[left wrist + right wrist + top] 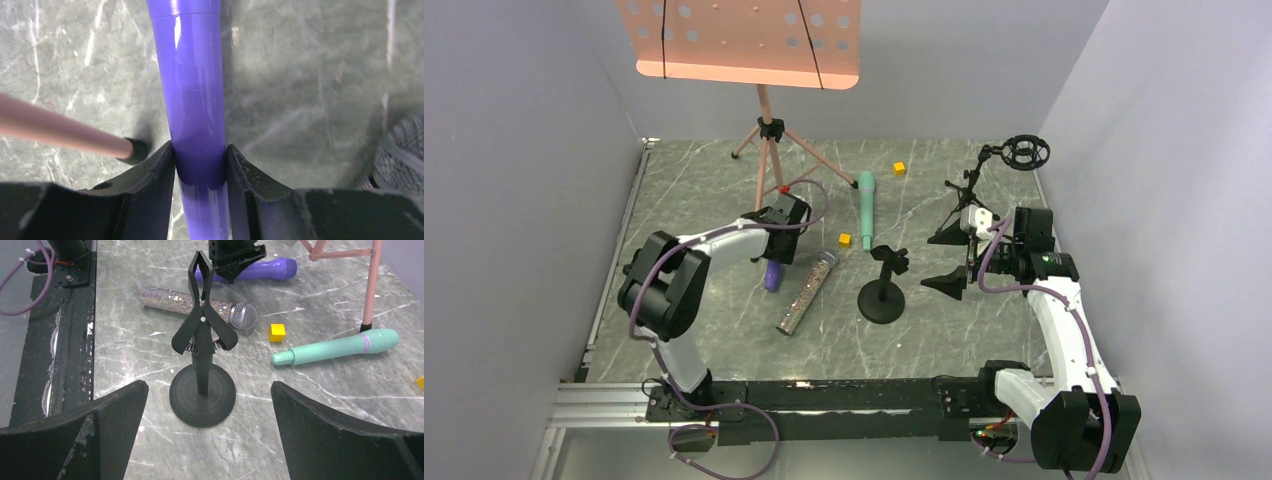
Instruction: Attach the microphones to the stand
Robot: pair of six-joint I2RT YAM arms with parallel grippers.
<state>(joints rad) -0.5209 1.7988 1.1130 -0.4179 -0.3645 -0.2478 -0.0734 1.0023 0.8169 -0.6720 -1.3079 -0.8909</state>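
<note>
Microphones all lie on the table [714, 340], and none is on a stand yet. Nearest the arm bases is the glittery microphone [806, 292]. Just right of it stands the black clip stand [202, 397], its spring clip pinched shut at the top.

A little farther out, the left gripper [199, 152] clamps the purple microphone [192, 90] across its smooth body, a finger pressed to each side. The right gripper [947, 260] hangs with its jaws spread wide and empty, facing the clip stand.

The step in hand appears to be picking up the purple one. A straight, slow lift seems best, since the pink leg [60, 129] ends just beside the left finger and a sideways swing could knock it. The glossy shell may slip, so the grip should be firm. The clip will probably need squeezing open, likely by the right gripper, with the round base steadied.

Farther back lie the teal microphone [866, 208] and a yellow cube [845, 240]. Behind them is the pink music stand [749, 40], and a ring-topped stand [1022, 152] is in the right rear corner.

The left wrist view cuts off both ends of the purple microphone. I cannot tell whether it rests on the table or is just clear of it. From above, the gripper covers most of it. A blurred mesh at the right edge of the left wrist view is hard to identify, and the right arm hides part of the ring-topped stand's legs.
</note>
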